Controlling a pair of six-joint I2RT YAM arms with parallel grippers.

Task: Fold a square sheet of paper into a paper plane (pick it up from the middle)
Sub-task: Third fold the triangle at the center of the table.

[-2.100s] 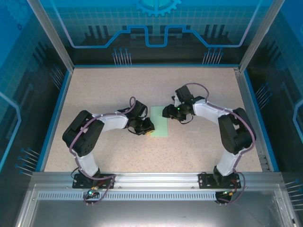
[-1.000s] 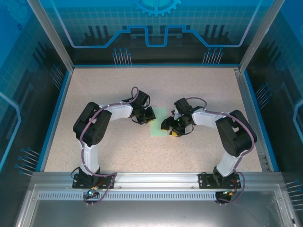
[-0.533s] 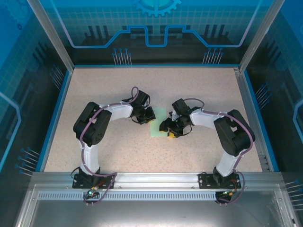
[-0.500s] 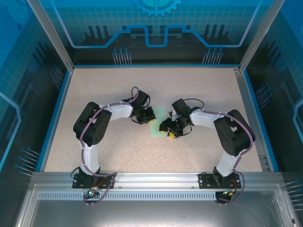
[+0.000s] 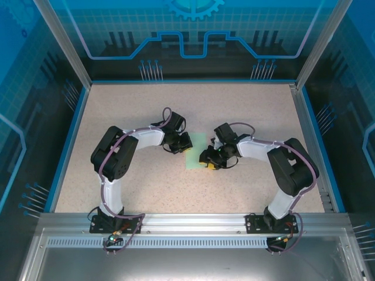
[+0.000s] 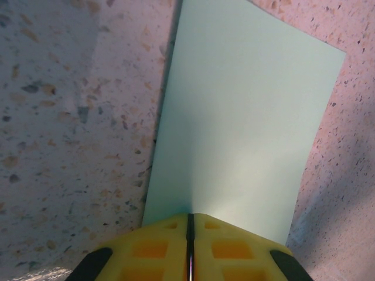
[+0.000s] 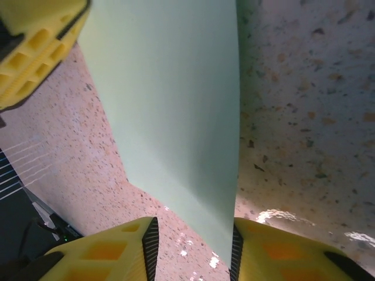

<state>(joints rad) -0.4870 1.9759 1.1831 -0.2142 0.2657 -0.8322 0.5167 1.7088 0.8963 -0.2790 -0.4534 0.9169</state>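
**A:** Where does the sheet of paper [image 5: 196,153] lie?

**B:** Flat on the speckled surface [image 5: 146,105], near its middle, as a pale green rectangle between the 2 tools.

**A:** And the left tool [image 6: 190,219]?

**B:** It is closed, with only a thin slit between its yellow fingers. Its tips meet the paper's near edge in the left wrist view. I cannot tell whether the paper is pinched or just pressed down.

**A:** The right tool [image 7: 192,234]?

**B:** Its jaws stand apart. Its 2 fingers [image 7: 105,252] straddle a corner of the sheet, which runs away from them toward the left tool at the far end.

**A:** How are the arms posed?

**B:** Both are bent at the elbow with the elbows pushed outward. The forearms reach inward to the sheet from opposite sides, and the wrists sit low over it.
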